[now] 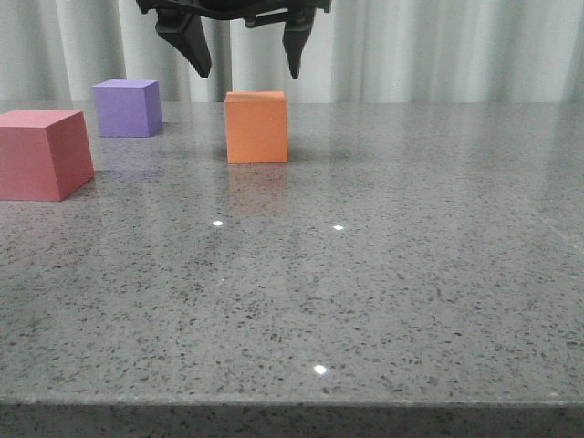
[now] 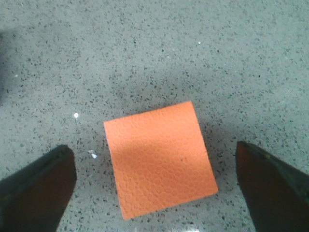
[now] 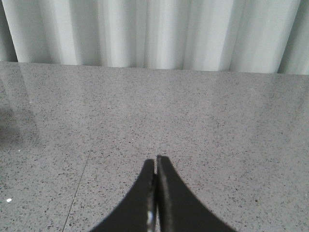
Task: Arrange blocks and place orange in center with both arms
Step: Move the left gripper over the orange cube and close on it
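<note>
three cubes sit on the speckled grey table [image 1: 392,301]: the orange cube [image 1: 256,126] near the middle toward the back, the purple cube [image 1: 128,108] behind and to its left, and the red-pink cube [image 1: 42,153] nearer at the left edge, all apart from one another. the left gripper [image 1: 248,60] hangs directly above the orange cube, its dark fingers spread wide and touching nothing. the right gripper [image 3: 155,166], seen only from its wrist, has its fingers pressed together over bare tabletop, facing a pale curtain [image 3: 154,31].

front: low, forward | left wrist: straight down, shares orange cube [image 1: 256,127] | right wrist: forward, curtain [image 3: 154,31]
</note>
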